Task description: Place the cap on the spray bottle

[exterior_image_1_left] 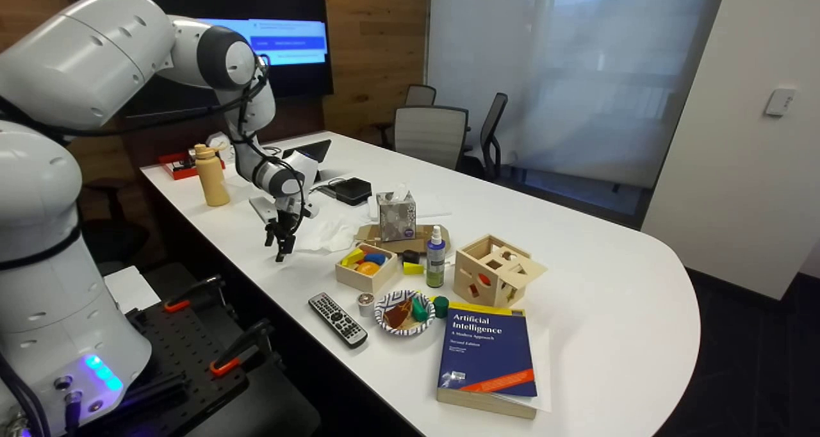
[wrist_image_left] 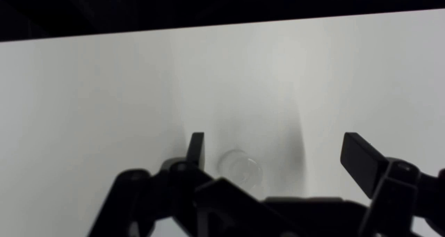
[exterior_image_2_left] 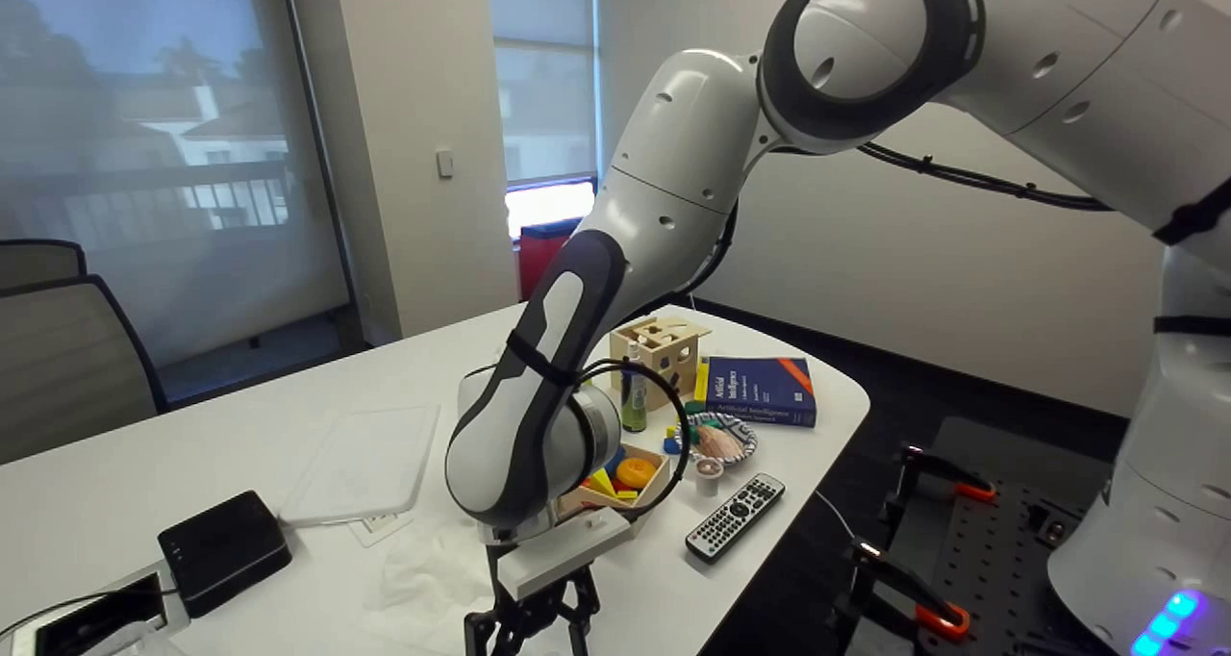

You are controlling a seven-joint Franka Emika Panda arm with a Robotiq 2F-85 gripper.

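Alignment comes first for us. Our gripper point(wrist_image_left: 273, 150) hangs above the white table point(wrist_image_left: 104, 91), its fingers point(wrist_image_left: 361, 164) spread wide with nothing pinched, and below, between them as the wrist view sees it, is a clear round thing that we take for the cap point(wrist_image_left: 245, 171). It sits off the midline, much nearer the finger at the left of that view, so we judge that a small sideways shift should come before any descent; otherwise that finger would likely strike it first and shove it. Being clear, it is hard to read: we cannot tell which end is hollow, nor whether it stands or lies, and we cannot make it out in either exterior view. Once centred, we would go straight down, stop short of pressing the table, and squeeze gently, since what looks like thin plastic may flex or slip out. The spray bottle point(exterior_image_1_left: 435, 259) stands upright well apart from the gripper, past the wooden box point(exterior_image_1_left: 352, 279) of blocks point(exterior_image_1_left: 368, 268) and just beside the shape sorter point(exterior_image_1_left: 493, 283), no cap visible on its white nozzle point(exterior_image_1_left: 436, 234). For the later carry, we should lift high enough to clear that box, then bring the hollow end square over the nozzle before pushing down.
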